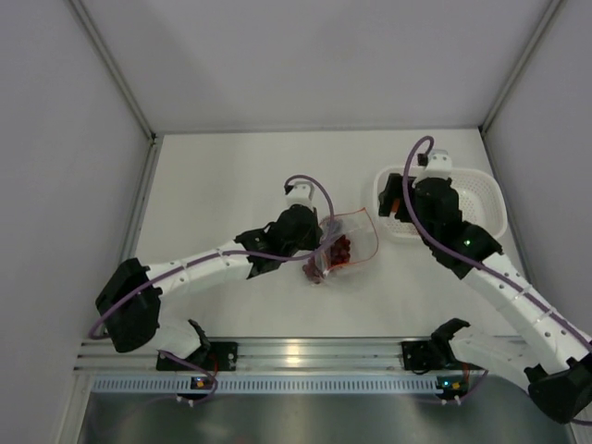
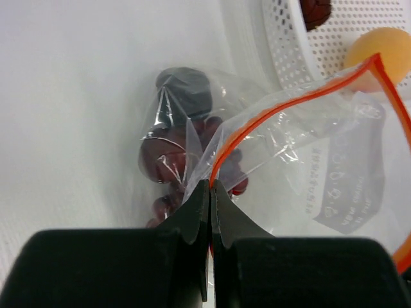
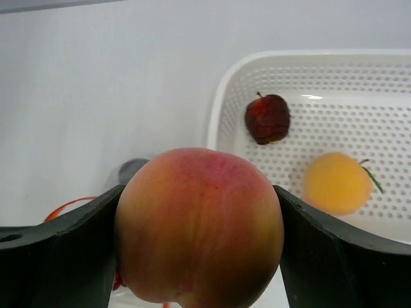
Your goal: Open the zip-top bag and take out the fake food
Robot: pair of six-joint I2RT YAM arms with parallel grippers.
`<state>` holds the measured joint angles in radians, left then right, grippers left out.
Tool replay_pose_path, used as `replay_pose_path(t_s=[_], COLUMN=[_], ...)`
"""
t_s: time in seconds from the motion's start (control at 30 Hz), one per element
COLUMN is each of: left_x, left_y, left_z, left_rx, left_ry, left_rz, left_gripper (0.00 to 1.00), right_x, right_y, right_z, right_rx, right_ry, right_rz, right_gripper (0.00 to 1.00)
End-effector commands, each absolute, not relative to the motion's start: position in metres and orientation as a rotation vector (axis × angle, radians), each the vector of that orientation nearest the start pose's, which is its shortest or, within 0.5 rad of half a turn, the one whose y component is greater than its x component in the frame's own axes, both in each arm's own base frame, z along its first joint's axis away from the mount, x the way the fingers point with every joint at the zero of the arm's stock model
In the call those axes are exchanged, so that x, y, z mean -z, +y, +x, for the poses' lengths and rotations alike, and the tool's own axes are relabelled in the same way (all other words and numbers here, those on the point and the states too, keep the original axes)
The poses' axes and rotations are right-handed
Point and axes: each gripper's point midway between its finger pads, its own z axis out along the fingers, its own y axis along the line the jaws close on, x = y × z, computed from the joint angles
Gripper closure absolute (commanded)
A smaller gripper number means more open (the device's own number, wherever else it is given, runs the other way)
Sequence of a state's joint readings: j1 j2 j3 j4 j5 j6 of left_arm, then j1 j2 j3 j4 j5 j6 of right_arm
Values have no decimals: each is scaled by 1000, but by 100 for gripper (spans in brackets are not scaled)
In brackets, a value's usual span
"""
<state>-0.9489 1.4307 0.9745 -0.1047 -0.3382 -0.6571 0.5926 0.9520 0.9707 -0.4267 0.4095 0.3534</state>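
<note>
The clear zip-top bag (image 1: 350, 242) lies on the table's middle, its mouth open along the red-orange zip strip (image 2: 282, 106). A dark purple-red grape bunch (image 2: 183, 147) and small dark pieces of fake food are still inside it. My left gripper (image 2: 210, 184) is shut on the zip strip at the bag's edge. In my right gripper (image 3: 199, 231) sits an orange-red peach (image 3: 199, 221), pressed between both fingers at the left rim of the white basket (image 3: 221, 109). In the top view the right gripper (image 1: 394, 200) hovers over that rim.
The white perforated basket (image 1: 481, 199) stands at the back right. It holds a dark red fruit (image 3: 266, 119) and an orange-yellow round fruit (image 3: 337, 183). White walls enclose the table on three sides.
</note>
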Motion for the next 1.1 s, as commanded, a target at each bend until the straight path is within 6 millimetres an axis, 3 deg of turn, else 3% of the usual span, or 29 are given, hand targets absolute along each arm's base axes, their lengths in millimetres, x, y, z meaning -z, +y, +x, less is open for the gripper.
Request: replay_pose_path(t_s=[0.0, 0.07, 0.2, 0.27, 0.4, 0.43, 0.5, 0.67, 0.77, 0.83, 0.93, 1.07], left_x=[-166, -169, -192, -200, -221, -224, -233, -248, -257, -265, -273, -277], left_y=[-299, -286, -269, -263, -259, -260, -263, -269, -273, -276, -287, -302], left_z=[287, 290, 292, 291, 287, 286, 283, 280, 282, 283, 283, 282], left_rx=[545, 488, 438, 423, 439, 450, 489, 540, 557, 577, 627, 694], left_ry=[2119, 2111, 2061, 2042, 2011, 2011, 1999, 1979, 1965, 1953, 1951, 1958], left_rz=[27, 11, -8, -6, 18, 29, 41, 64, 62, 62, 62, 87], left_gripper=[100, 100, 100, 100, 100, 100, 100, 100, 100, 100, 100, 100], right_x=[-263, -243, -213, -198, -177, -174, -170, -184, -198, -211, -237, -271], right_y=[83, 67, 54, 50, 53, 53, 49, 51, 75, 107, 145, 171], right_z=[316, 329, 349, 358, 370, 372, 373, 369, 363, 357, 338, 313], right_rx=[-50, 0, 44, 63, 77, 86, 124, 80, -98, -321, -627, -825], right_ry=[1937, 1991, 2066, 2100, 2160, 2170, 2191, 2154, 2133, 2106, 2028, 1959], right_rz=[173, 218, 249, 271, 252, 247, 253, 269, 207, 137, 86, 61], right_gripper=[52, 50, 45, 39, 17, 1, 1, 1, 0, 2, 25, 37])
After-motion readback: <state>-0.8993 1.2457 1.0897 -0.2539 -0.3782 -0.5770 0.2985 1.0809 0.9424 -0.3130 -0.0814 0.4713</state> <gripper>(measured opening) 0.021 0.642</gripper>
